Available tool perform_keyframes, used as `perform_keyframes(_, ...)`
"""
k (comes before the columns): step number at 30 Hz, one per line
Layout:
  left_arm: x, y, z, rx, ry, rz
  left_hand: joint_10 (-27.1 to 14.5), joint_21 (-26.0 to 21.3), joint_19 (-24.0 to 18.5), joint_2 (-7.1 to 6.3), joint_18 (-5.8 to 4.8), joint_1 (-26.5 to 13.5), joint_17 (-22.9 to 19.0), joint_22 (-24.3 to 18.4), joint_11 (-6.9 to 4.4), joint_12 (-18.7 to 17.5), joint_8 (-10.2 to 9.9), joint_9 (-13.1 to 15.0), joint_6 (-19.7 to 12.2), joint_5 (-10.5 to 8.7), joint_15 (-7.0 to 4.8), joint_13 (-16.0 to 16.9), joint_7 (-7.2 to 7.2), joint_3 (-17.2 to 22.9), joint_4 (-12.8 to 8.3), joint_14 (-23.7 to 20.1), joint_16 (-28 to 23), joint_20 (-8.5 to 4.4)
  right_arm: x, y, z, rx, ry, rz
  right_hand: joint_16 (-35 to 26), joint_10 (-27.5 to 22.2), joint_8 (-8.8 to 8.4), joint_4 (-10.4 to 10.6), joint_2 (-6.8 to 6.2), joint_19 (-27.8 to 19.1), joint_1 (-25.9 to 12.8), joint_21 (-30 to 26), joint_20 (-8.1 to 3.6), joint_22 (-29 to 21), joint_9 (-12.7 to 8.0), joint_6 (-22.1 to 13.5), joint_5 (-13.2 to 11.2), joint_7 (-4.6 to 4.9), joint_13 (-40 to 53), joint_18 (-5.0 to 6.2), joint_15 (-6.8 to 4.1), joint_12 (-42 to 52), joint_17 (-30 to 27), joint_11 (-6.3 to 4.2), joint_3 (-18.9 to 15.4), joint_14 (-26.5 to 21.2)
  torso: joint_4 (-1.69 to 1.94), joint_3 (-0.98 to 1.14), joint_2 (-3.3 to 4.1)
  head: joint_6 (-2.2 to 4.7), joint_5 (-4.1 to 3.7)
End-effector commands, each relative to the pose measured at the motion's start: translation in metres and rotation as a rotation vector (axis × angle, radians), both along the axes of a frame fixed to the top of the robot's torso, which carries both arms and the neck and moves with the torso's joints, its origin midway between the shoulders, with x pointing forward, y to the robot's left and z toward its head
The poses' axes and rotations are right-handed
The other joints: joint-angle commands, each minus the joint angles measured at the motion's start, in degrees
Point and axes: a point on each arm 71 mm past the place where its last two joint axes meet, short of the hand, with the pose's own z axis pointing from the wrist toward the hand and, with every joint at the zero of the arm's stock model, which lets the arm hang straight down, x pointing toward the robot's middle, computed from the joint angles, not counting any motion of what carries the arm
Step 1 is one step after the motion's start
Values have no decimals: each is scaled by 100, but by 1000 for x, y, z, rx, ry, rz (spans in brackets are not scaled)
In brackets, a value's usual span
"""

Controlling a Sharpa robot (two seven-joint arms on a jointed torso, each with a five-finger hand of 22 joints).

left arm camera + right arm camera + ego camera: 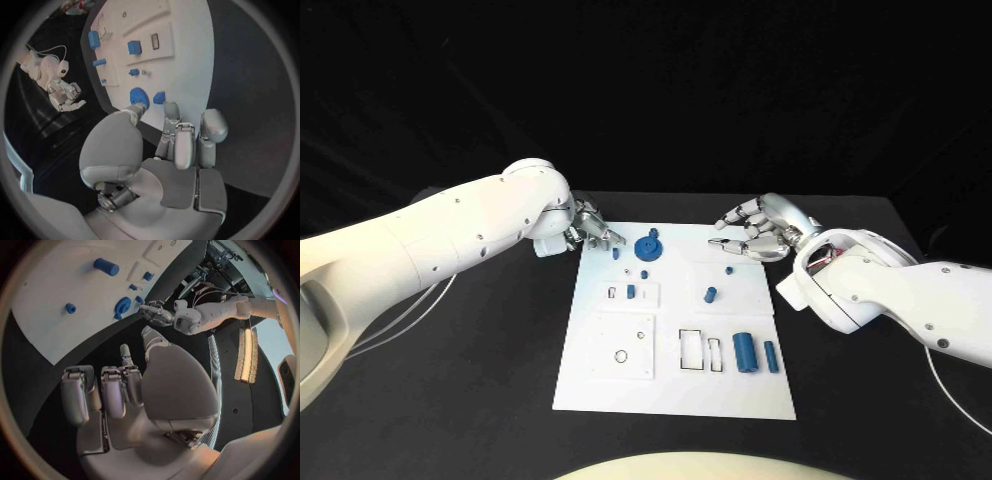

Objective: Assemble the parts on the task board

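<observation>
The white task board [675,385] lies in the middle of the black table. A round blue part [648,248] sits near its far edge, with small blue parts [711,295] around the middle and two blue cylinders [744,352] near the right side. My left hand [589,228] hovers at the board's far left corner, fingers loosely bent, holding nothing. My right hand [759,228] hovers at the far right corner, also holding nothing. In the left wrist view, my left hand [169,150] is close to the round blue part [139,95]. In the right wrist view, my right hand [125,390] is beside the board [56,295].
The board carries rectangular slots [691,347] and a square plate with small holes [623,345]. Black table surface surrounds the board. Pale cables [401,315] trail under my left arm.
</observation>
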Motion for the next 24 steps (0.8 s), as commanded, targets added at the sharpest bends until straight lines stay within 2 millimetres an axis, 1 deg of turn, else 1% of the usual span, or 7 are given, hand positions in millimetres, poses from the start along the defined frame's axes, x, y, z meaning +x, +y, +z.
perform_keyframes(1,-3,-6,-3,-7,37,-39,12,17,31,28,101,-32,645,22,-11,16,2,-7,52,-40,31,4,10,-35,12,353,35,30,-1,2,0,-1,-2,15,-40,179,30,5,17,446,-55,-43,-20,1307,8,31,-20,-9,1087,5,-32,-20,1279,-18,-2,544,-2,1,-1,-4,2)
perform_keyframes(4,-3,-7,-5,-4,43,-43,21,17,31,35,101,-24,653,23,-14,29,7,-6,63,-42,29,16,6,-36,10,356,39,30,-1,2,0,-1,-2,15,-40,179,30,5,17,446,-55,-43,-20,1307,8,31,-20,-9,1087,5,-32,-20,1279,-18,-2,544,-1,2,0,-6,0)
perform_keyframes(10,-3,-8,-7,-4,49,-39,57,46,66,140,92,69,680,71,-41,74,35,-4,143,-33,7,33,-22,-21,9,368,58,19,-1,2,0,-1,-1,16,-40,179,30,5,17,446,-55,-43,-20,1307,8,31,-20,-9,1087,5,-32,-20,1279,-18,-2,544,0,4,-1,-21,2)
perform_keyframes(15,-3,-7,-8,-4,54,-35,73,55,77,194,89,87,691,87,-50,95,53,0,176,-28,0,48,-33,-14,9,372,65,13,-1,2,0,-1,-1,15,-40,179,30,5,17,446,-55,-43,-20,1307,8,31,-20,-9,1087,5,-32,-20,1279,-18,-2,544,-7,9,2,-32,1)
perform_keyframes(18,-2,-7,-8,-4,56,-35,73,58,79,207,89,102,697,90,-55,94,64,4,191,-27,-4,41,-40,-12,6,374,68,11,-1,2,0,-1,-1,15,-40,179,30,5,17,446,-55,-43,-20,1307,8,31,-20,-9,1087,5,-32,-20,1279,-18,-2,544,-9,9,0,-35,-1)
perform_keyframes(21,-2,-8,-9,-5,55,-34,80,64,87,234,87,141,701,101,-64,101,76,8,207,-21,-11,41,-49,-3,-1,376,71,6,-1,2,0,-1,-1,15,-40,179,30,5,17,446,-55,-43,-20,1307,8,31,-20,-9,1087,5,-32,-20,1279,-18,-2,544,-6,5,-1,-36,-5)
perform_keyframes(24,-2,-8,-9,-8,51,-31,92,68,91,320,86,281,712,107,-82,113,93,15,214,-11,-29,34,-68,55,-13,381,79,-8,-1,2,0,-1,-1,16,-41,183,34,3,21,445,-56,-46,-21,1305,8,31,-14,-10,1090,6,-33,-14,1278,-19,1,544,-3,6,-4,-38,-6)
